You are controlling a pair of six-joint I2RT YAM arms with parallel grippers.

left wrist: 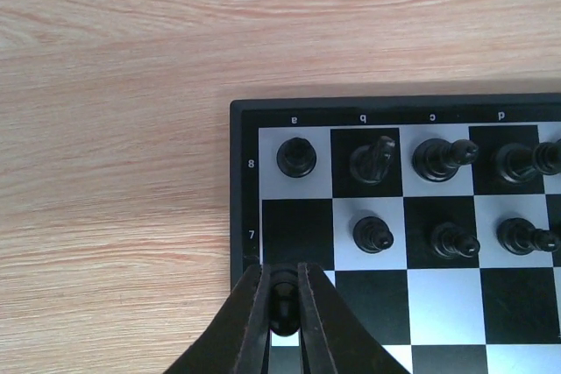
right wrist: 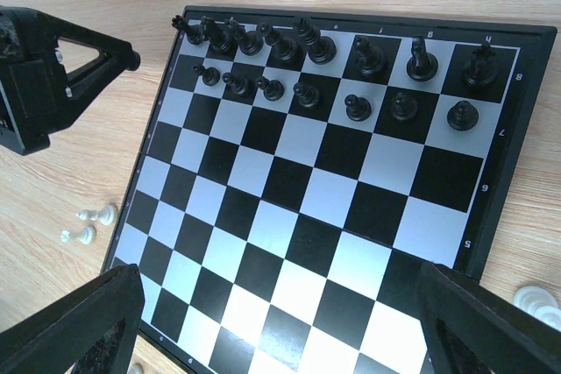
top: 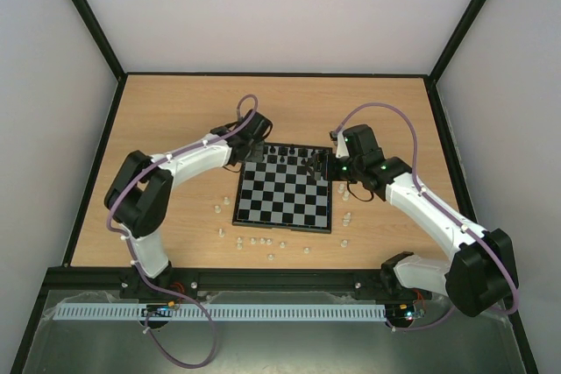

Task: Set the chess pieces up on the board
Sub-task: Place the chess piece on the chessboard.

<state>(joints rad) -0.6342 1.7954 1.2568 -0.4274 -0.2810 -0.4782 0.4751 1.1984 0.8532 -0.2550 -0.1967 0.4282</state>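
Gripping a black pawn (left wrist: 282, 308) in the closed left gripper (left wrist: 280, 271), low over the board (left wrist: 351, 104) at its a-file edge, just short of the empty a7 square. Hovering the right gripper (right wrist: 279, 276) above the right side of the board, jaws wide apart, nothing between them. Counting eight black pieces (right wrist: 316, 48) on the back rank and seven more pawns in the row ahead, all upright as far as can be told. Judging the black side almost done: only the held pawn to set down on a7. Finding no white pieces (top: 254, 241) on the board; all scattered on the table (top: 158, 129) along the near edge and by the left and right sides, count unclear. Judging roughly half left: the whole white set to pick up and place on the near two rows
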